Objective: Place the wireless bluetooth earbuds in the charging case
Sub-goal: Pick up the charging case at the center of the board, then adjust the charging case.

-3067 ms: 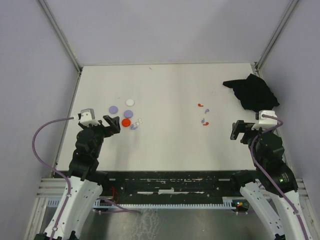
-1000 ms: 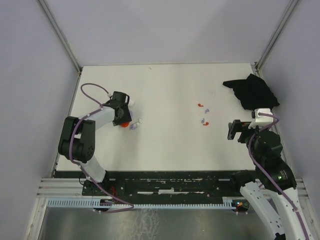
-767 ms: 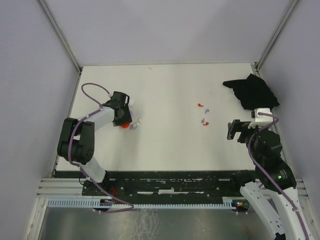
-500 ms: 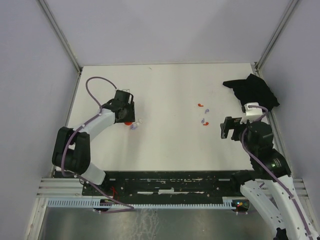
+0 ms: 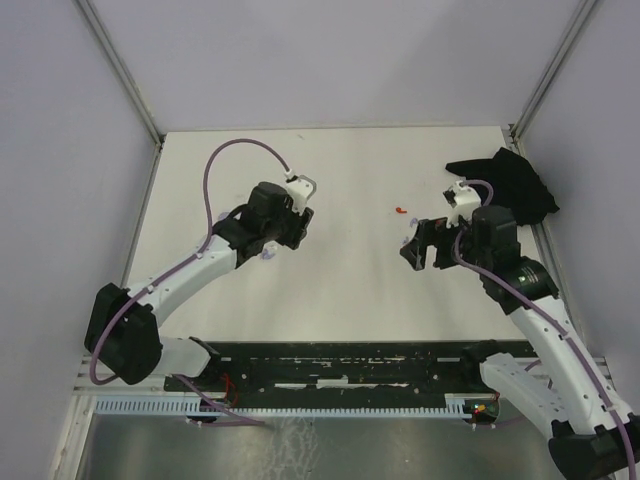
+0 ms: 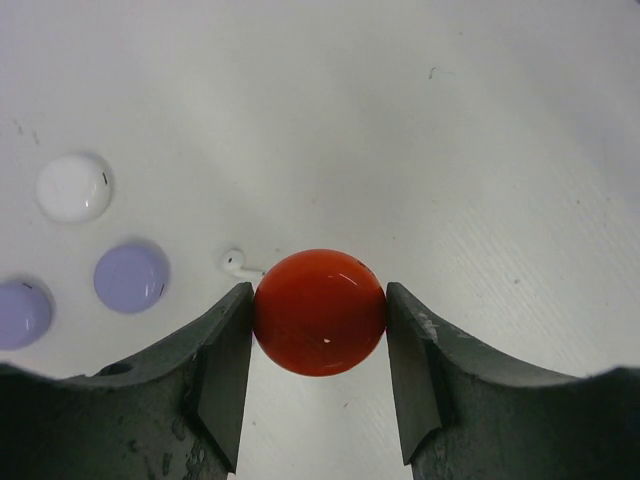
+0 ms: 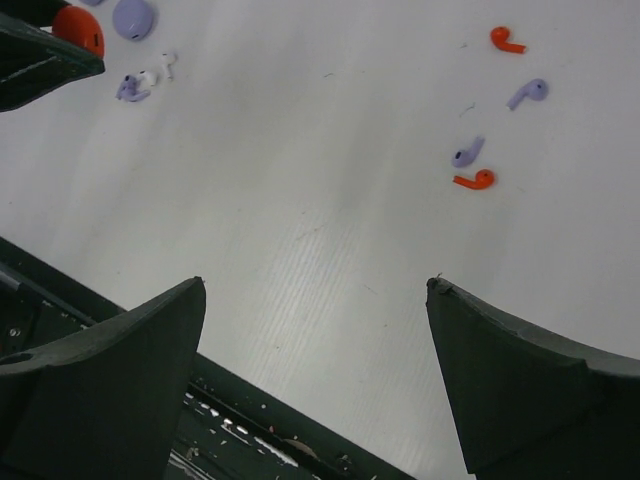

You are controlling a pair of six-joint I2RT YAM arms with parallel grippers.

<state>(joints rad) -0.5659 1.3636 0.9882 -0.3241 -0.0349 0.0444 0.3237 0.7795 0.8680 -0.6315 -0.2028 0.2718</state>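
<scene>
Two red hooked plastic earbuds and two lilac hooked earbuds lie loose on the white table, ahead of the right gripper, whose jaws stand wide apart and empty. The left gripper clamps the glossy red round case across its sides. The buds are probably light, rigid and slippery; pinch across the bulb, not the stem.

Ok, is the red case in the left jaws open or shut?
Shut, it seems: the red case is one smooth dome, no lid raised, between the jaws of the left gripper.
</scene>
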